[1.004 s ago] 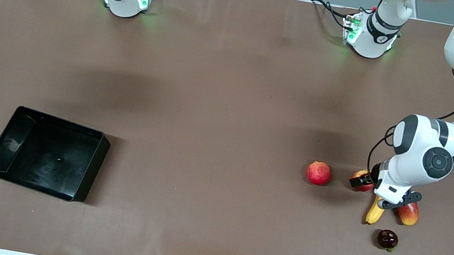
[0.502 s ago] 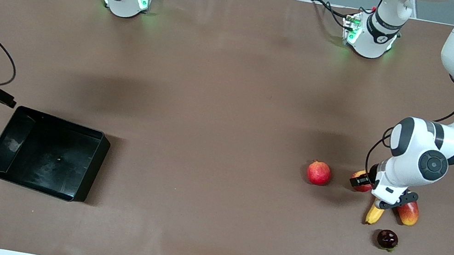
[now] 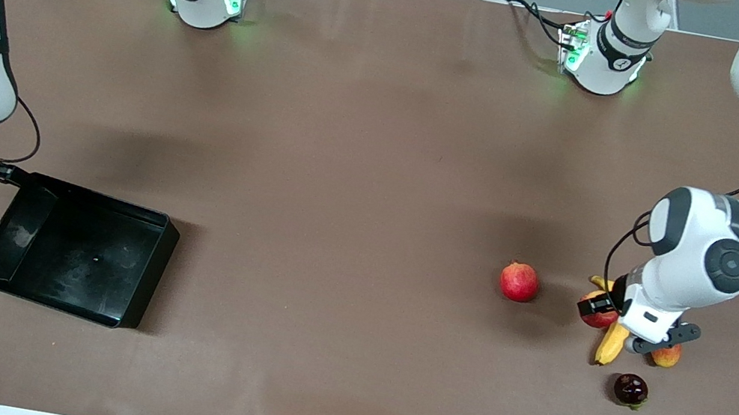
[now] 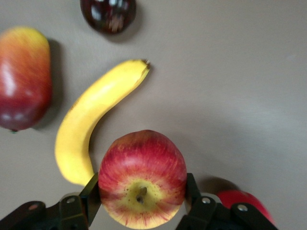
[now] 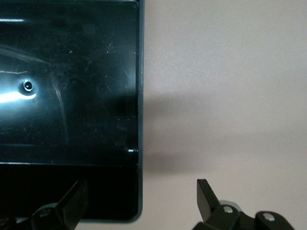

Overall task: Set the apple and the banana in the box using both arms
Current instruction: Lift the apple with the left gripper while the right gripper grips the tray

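My left gripper (image 3: 603,312) is shut on the apple (image 3: 592,317), red with yellow streaks, and holds it just above the table over one end of the banana (image 3: 612,343). In the left wrist view the apple (image 4: 142,179) sits between both fingers (image 4: 91,199), stem dimple facing the camera, and the banana (image 4: 91,120) curves away under it. The black box (image 3: 157,254) lies at the right arm's end of the table. My right gripper (image 3: 10,176) is open and low over the box's corner. In the right wrist view its jaws straddle the box's wall (image 5: 139,120).
A pinkish-red round fruit (image 3: 518,281) lies beside the apple, toward the table's middle. A red-yellow mango (image 3: 666,355) lies beside the banana, partly under the left hand. A dark purple fruit (image 3: 631,389) lies nearer the front camera than the banana.
My right arm has swung in from the table's end to the box's corner. My left gripper has shifted with the apple in it, uncovering the banana's other end.
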`<state>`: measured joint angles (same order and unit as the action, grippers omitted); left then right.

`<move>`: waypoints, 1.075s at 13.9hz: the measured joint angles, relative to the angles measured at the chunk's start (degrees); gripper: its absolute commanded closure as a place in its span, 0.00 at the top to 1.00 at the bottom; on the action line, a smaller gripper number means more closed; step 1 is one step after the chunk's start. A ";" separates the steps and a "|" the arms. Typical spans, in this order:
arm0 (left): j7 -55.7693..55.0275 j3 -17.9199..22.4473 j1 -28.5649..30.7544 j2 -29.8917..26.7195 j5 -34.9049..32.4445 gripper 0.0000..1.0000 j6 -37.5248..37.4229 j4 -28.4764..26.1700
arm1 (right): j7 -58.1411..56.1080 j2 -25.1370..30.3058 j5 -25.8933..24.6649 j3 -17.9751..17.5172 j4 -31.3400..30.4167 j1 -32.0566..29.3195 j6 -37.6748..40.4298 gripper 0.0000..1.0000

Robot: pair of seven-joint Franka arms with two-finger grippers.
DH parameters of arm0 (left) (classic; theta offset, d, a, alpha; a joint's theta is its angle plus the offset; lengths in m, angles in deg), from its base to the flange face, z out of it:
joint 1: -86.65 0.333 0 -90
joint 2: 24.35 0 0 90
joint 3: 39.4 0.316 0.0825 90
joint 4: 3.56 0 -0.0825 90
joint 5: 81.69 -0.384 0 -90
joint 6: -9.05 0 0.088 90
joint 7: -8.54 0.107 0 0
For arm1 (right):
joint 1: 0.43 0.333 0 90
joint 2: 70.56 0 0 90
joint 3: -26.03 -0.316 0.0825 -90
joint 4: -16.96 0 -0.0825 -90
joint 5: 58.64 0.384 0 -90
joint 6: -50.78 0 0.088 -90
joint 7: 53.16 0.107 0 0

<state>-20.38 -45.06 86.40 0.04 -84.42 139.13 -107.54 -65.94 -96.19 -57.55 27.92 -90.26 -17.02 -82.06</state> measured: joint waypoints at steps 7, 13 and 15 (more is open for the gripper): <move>-0.06 -2.60 -1.71 -6.90 -0.28 0.00 -17.55 11.74 | 0.00 -6.33 0.05 -0.33 0.43 0.05 -4.18 0.25; -0.09 -4.99 -1.78 -6.90 -1.09 0.00 -22.06 16.02 | 0.02 -6.67 0.08 -0.36 1.06 0.05 -4.21 0.00; -0.09 -5.19 -1.78 -6.91 -1.26 0.00 -23.07 17.09 | 0.02 -6.67 0.08 -0.39 1.09 0.04 -4.21 0.00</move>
<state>-20.47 -50.25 84.61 -6.87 -85.67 116.06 -90.45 -65.92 -102.86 -57.47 27.53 -89.18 -16.97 -86.28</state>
